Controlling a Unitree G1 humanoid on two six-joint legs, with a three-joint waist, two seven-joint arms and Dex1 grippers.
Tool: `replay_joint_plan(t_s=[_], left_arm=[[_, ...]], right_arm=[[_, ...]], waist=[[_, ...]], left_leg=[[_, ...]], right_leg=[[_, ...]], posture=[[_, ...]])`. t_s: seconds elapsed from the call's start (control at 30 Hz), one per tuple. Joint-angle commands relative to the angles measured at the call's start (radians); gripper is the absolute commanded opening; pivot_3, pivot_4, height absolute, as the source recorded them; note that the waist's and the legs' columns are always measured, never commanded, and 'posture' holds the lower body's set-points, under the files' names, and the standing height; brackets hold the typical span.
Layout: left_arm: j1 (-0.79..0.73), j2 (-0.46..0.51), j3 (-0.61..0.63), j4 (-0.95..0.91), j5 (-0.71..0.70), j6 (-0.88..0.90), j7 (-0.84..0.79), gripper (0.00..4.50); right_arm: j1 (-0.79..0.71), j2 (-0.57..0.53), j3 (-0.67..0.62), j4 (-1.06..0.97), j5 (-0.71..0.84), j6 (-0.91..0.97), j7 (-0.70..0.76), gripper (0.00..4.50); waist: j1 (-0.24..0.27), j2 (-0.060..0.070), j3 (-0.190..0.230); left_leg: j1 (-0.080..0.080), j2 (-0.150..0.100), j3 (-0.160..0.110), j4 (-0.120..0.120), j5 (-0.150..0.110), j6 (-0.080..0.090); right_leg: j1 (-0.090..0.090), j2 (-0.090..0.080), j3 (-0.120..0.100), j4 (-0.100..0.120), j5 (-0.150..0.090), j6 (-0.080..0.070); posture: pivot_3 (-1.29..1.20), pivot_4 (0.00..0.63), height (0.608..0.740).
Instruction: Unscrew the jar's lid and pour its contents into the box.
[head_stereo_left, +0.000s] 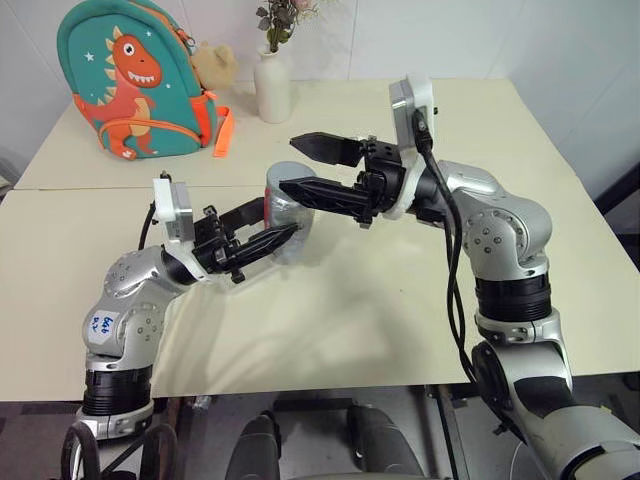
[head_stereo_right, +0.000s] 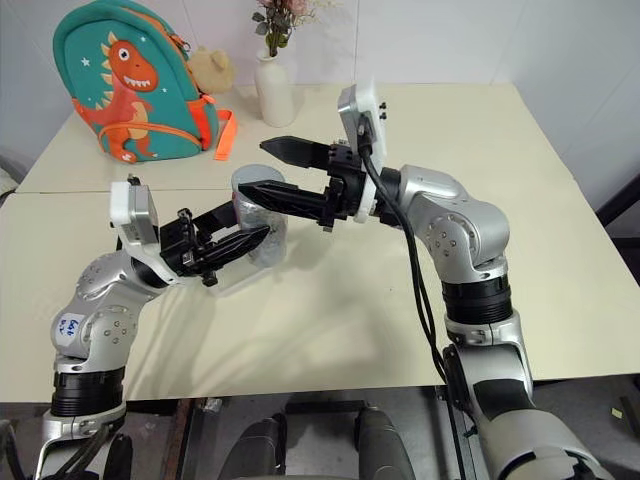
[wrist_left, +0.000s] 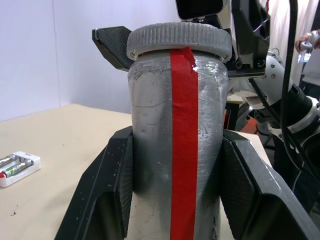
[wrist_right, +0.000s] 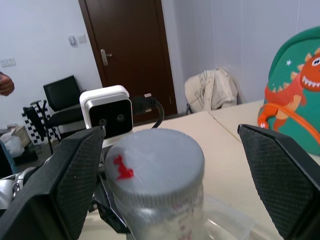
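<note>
My left gripper (head_stereo_left: 285, 235) is shut on the jar (wrist_left: 175, 130), a silvery cylinder with a red stripe down its side, and holds it upright well above the table. The grey ribbed lid (wrist_left: 179, 41) sits on the jar, with a small red mark (wrist_right: 120, 167) on top. At lid height my right gripper (head_stereo_left: 290, 165) is wide open, one finger (wrist_right: 75, 185) on each side of the lid and clear of it. The jar's wall hides the contents. Behind the jar's base lies a clear plastic edge (wrist_right: 227, 220), probably the box.
A teal dinosaur backpack (head_stereo_left: 135, 80) and a white vase with flowers (head_stereo_left: 272, 85) stand at the back of the cream table (head_stereo_left: 350, 320). A small white-and-green packet (wrist_left: 17, 167) lies on the table beyond the jar. A person's hand (wrist_right: 5, 84) is off to the side.
</note>
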Motion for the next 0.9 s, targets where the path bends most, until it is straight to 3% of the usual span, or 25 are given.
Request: replay_joint_plan(t_s=[0.03,0.53,0.9], left_arm=[[-0.01,0.008,0.009,0.008,0.028,-0.029,0.032,1.97],[-0.107,0.014,-0.027,0.102,0.123,-0.069,0.086,1.97],[-0.11,0.011,-0.054,0.098,0.139,-0.051,0.081,1.97]], right_arm=[[-0.008,-0.001,-0.007,-0.06,0.012,0.042,-0.061,4.46],[0.049,0.045,-0.022,-0.224,0.122,0.274,-0.303,4.46],[0.03,0.082,-0.019,-0.235,0.146,0.299,-0.328,4.46]], waist=[[0.0,0.0,0.0],[0.0,0.0,0.0],[-0.001,0.0,0.0]], left_leg=[[0.0,0.0,0.0,0.0,0.0,0.0],[0.0,0.0,0.0,0.0,0.0,0.0],[0.0,0.0,0.0,-0.001,0.0,0.0]], right_leg=[[0.0,0.0,0.0,0.0,0.0,0.0],[0.0,0.0,0.0,0.0,0.0,0.0],[0.0,0.0,0.0,-0.001,0.0,0.0]], posture=[[0.0,0.15,0.74],[0.0,0.15,0.74],[0.0,0.15,0.74]])
